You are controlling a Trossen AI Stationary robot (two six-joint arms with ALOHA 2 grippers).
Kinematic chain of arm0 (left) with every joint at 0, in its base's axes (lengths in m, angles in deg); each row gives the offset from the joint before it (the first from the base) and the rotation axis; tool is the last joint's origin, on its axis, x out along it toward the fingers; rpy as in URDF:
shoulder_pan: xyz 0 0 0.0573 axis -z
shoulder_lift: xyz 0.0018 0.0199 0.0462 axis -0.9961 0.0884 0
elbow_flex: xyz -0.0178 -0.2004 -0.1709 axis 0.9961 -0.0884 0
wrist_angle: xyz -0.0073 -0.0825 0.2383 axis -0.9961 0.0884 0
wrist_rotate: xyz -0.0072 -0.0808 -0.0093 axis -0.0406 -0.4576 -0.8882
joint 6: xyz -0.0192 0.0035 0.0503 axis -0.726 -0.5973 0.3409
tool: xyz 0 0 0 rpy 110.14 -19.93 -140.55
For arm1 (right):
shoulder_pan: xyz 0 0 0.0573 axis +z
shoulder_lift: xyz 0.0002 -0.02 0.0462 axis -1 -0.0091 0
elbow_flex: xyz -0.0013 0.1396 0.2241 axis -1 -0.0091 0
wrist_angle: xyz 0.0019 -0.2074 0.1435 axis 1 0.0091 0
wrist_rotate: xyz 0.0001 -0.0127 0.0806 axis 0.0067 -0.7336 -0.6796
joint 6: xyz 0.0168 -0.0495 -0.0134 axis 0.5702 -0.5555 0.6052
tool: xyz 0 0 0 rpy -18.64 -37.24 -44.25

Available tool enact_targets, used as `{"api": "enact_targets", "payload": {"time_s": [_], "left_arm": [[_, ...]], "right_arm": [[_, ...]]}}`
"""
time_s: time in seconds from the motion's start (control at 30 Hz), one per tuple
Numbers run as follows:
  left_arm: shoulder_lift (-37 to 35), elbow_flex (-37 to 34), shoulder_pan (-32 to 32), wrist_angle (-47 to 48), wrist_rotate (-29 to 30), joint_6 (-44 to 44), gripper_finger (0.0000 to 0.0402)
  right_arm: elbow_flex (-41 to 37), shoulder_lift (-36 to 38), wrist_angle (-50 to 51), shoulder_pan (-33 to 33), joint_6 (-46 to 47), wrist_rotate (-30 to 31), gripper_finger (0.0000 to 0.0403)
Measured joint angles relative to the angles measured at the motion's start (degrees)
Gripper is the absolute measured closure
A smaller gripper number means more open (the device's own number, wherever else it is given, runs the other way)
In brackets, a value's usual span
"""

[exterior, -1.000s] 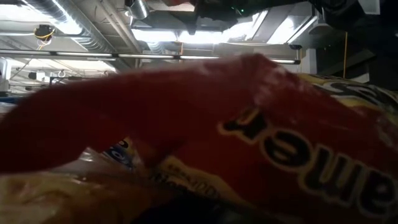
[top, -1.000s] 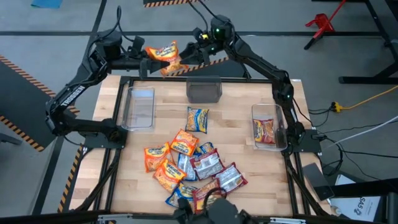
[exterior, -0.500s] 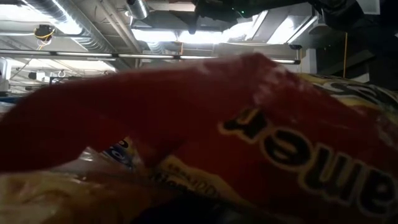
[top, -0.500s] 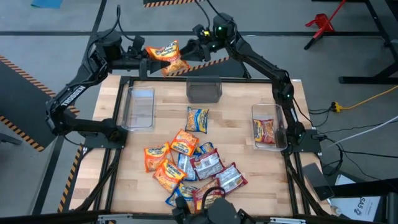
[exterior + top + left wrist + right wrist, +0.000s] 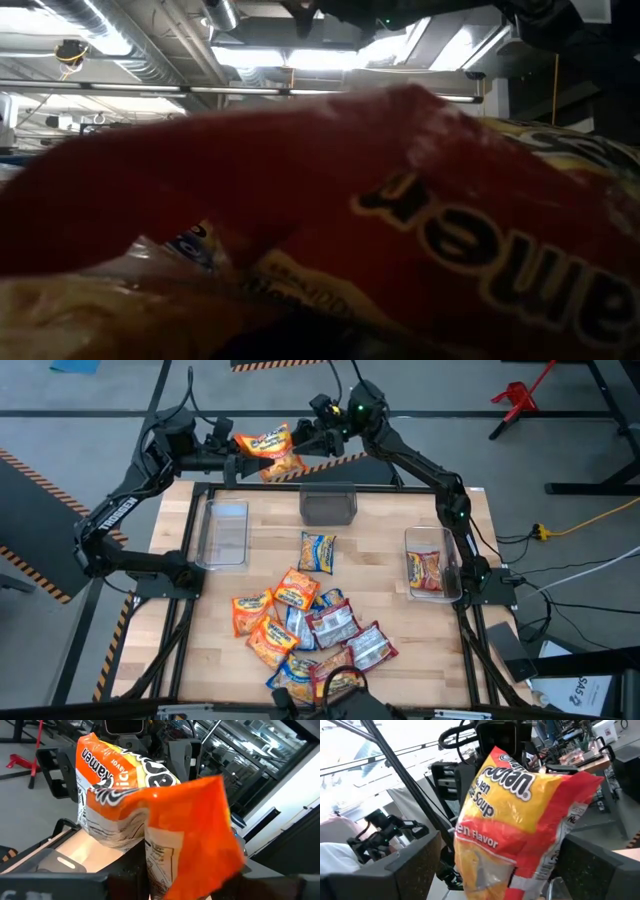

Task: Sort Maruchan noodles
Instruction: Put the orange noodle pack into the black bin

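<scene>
Orange plastic crinkles between both arms above the far edge of the desk: an orange Maruchan packet hangs in the air there, beyond the dark middle bin. The left claw pinches one end of it, and the left wrist view shows the wrapper folded up out of its fingers. The right claw meets the packet's other end, and the right wrist view shows the yellow-and-orange face rising out of its fingers, but those fingers are wide open, and only the left claw holds the packet.

The rest of the noodles lie on the desk. A blue-and-yellow packet sits alone near the middle. A pile of mixed packets overlaps at the near edge, orange ones toward the left, red-and-silver ones toward the right, one pressed right up against the low camera. One red packet already lies in the clear right bin; the clear left bin shows nothing in it.

These packets should be light, with a brittle noodle block inside a slick, loose film. The film buckles where it is held, so a pinch on the sealed end flap is the surest hold; squeezing across the block risks cracking it, and the glossy wrapper could slip from a shallow pinch. In the pile, overlapping packets may drag a neighbour along.
</scene>
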Motion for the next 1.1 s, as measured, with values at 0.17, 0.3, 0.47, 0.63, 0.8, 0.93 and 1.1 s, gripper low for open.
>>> {"api": "enact_targets", "payload": {"time_s": [0.17,0.3,0.47,0.63,0.8,0.93,1.1], "left_arm": [[0.8,0.0,1.0,-1.0,-0.2,0.7,0.0260],[1.2,0.0,2.1,-2.6,-0.9,0.7,0.0260],[2.0,0.0,3.1,-2.4,-0.8,0.7,0.0260],[1.9,0.0,3.1,-2.5,-0.7,0.7,0.0260],[2.1,0.0,3.1,-2.4,1.0,1.1,0.0260],[2.9,0.0,3.1,-2.3,1.3,1.2,0.0260],[3.6,0.0,3.0,-1.4,1.9,1.1,0.0260]], "right_arm": [[0.0,0.0,0.2,1.4,-0.8,0.1,0.0050],[0.0,-0.2,0.8,2.1,-1.6,1.1,0.0050],[0.0,-0.3,0.7,2.3,-1.5,0.9,0.0050],[0.0,-0.3,0.7,2.3,-1.4,-0.4,0.0068],[0.0,-0.3,1.0,2.3,-1.3,-0.4,0.0132],[0.0,-0.3,1.3,2.2,-1.4,-0.4,0.0186],[0.0,-0.3,1.8,2.0,-1.4,-0.5,0.0255]]}}
